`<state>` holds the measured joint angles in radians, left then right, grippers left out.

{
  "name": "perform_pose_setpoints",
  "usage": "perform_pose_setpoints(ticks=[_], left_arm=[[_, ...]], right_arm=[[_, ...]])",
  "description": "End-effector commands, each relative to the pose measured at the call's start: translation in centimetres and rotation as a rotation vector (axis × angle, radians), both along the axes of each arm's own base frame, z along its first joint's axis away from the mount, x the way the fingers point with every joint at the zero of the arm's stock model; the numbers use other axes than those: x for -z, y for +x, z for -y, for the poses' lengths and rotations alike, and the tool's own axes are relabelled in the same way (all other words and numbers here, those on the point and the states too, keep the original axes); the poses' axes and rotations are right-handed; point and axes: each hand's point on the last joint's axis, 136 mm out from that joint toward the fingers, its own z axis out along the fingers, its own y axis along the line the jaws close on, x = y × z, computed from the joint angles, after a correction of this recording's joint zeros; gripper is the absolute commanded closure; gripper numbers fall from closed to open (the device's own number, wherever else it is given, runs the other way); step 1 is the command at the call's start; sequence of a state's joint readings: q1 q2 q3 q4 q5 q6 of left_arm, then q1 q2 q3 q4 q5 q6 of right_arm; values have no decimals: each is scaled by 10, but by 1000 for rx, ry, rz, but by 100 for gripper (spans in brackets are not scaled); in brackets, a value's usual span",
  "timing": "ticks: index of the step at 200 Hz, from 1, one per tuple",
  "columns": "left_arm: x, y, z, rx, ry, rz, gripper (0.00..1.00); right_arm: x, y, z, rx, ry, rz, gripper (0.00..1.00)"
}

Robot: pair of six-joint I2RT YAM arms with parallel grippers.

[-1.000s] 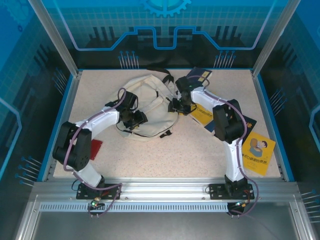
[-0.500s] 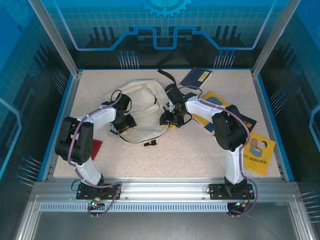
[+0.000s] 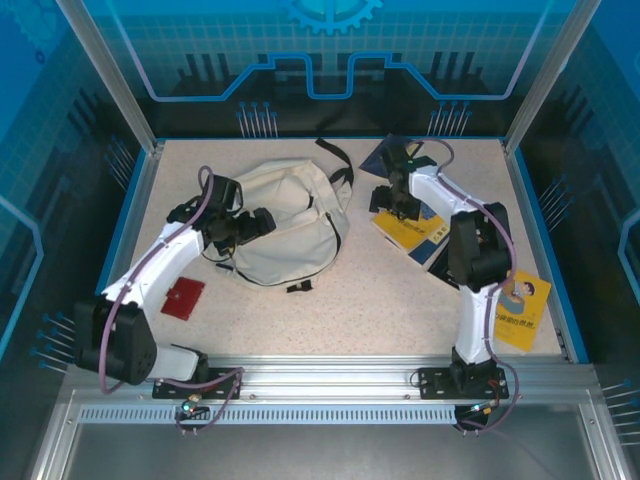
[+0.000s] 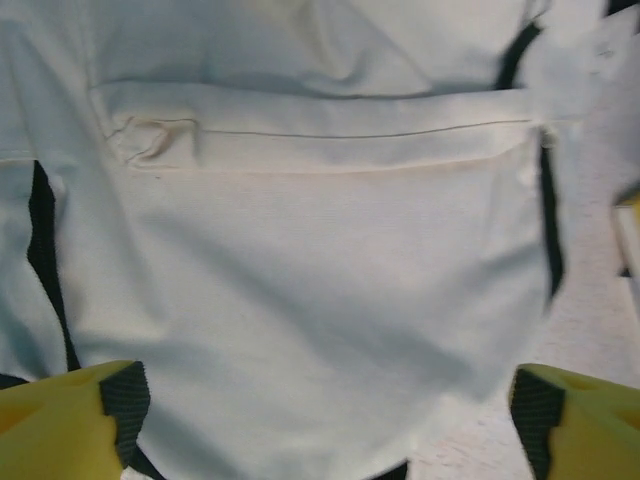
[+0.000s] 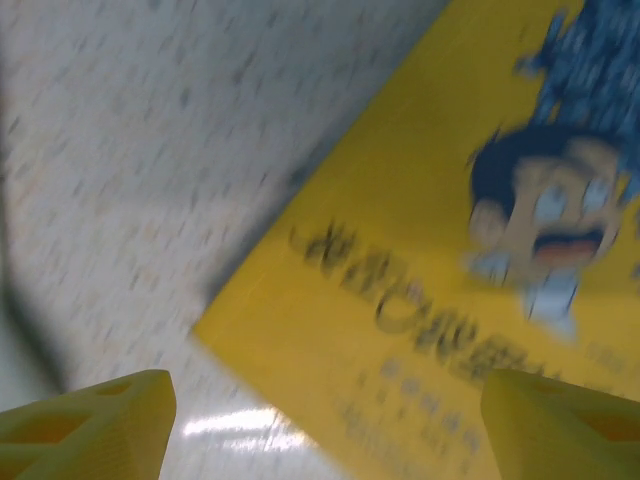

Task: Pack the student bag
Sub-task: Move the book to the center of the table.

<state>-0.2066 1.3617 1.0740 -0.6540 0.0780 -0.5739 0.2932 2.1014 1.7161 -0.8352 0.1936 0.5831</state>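
The student bag (image 3: 290,225) lies flat mid-table, the left gripper (image 4: 320,425) spread wide and empty over its front pocket (image 4: 320,290). Farther back, the right gripper (image 5: 325,420), fingers wide, hovers over a yellow book (image 5: 450,300), likely lining up a pick.

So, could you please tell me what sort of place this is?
Probably a purpose-built robot work cell, perhaps in a lab or demo space: an aluminium frame and blue printed panels enclose a speckled table, with two arms bolted at its near edge and a student bag on it.
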Motion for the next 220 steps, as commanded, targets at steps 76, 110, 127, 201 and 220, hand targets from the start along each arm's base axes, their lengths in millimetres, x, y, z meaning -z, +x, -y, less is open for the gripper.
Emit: perform_pose_setpoints(ticks=[76,110,127,201,220], left_arm=[[-12,-31,9,42,-81,-31,1],[-11,-38,12,42,-110,-37,1],[-12,-42,15,51,-127,-39,1],[-13,-55,36,146,-175,-15,1],[-12,-58,47,176,-184,-19,1]], right_arm=[[65,-11,-22,-54,-77,-211,23],[81,-62,-58,-129,7,-275,27],[84,-90,-72,-153,26,-292,27],[75,-231,-112,-248,172,-326,33],[54,-239,-112,-284,188,-284,36]])
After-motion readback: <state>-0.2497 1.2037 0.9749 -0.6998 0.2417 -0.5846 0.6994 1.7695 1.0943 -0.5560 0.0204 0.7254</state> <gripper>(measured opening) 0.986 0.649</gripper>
